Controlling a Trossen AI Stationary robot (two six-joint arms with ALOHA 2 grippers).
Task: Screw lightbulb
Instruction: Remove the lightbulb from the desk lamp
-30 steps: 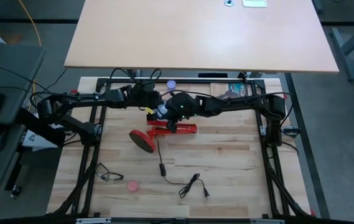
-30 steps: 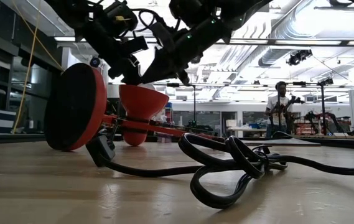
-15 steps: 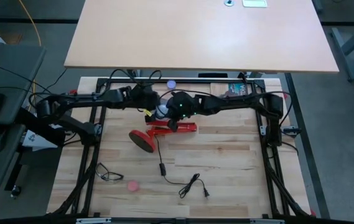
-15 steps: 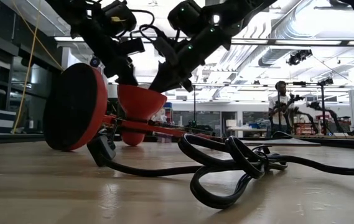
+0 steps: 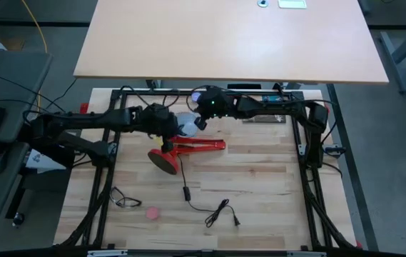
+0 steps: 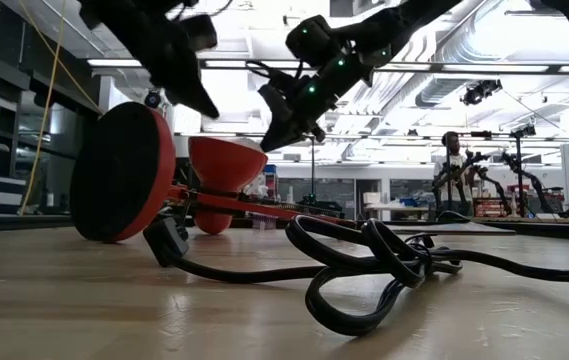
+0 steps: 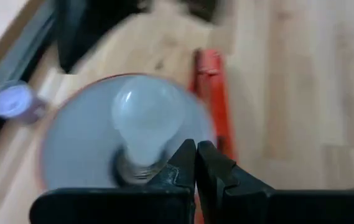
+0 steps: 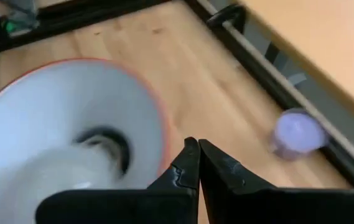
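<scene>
**Backing Off: Both Hands Drawn Clear of the Resting Bulb**

Resting in the socket at the centre of the white cone shade (image 7: 71, 134), the lightbulb (image 7: 140, 121) is seen in the left wrist view, its greyish threaded base sunk toward the collar. A second ago both hands were crowded tight over the shade; now the left hand (image 5: 161, 128) is slightly lower in the overhead frame and the right hand (image 5: 201, 120) is lifted toward upper centre, each with its fingers pressed together and nothing held. The retreat suggests that the bulb has been left to stand on its own, but the screwing step is not yet done.

The lamp (image 5: 188, 147) lies tipped on the pale wooden surface (image 5: 260, 185), its glossy red disc base (image 6: 124, 172) propped on edge and its slim red arm stretched along the planks. A black rubbery cord (image 6: 364, 260) is coiled loosely in the foreground of the low view. A small lavender round object (image 8: 298, 134) sits near the black frame rail, well apart from the shade.
</scene>
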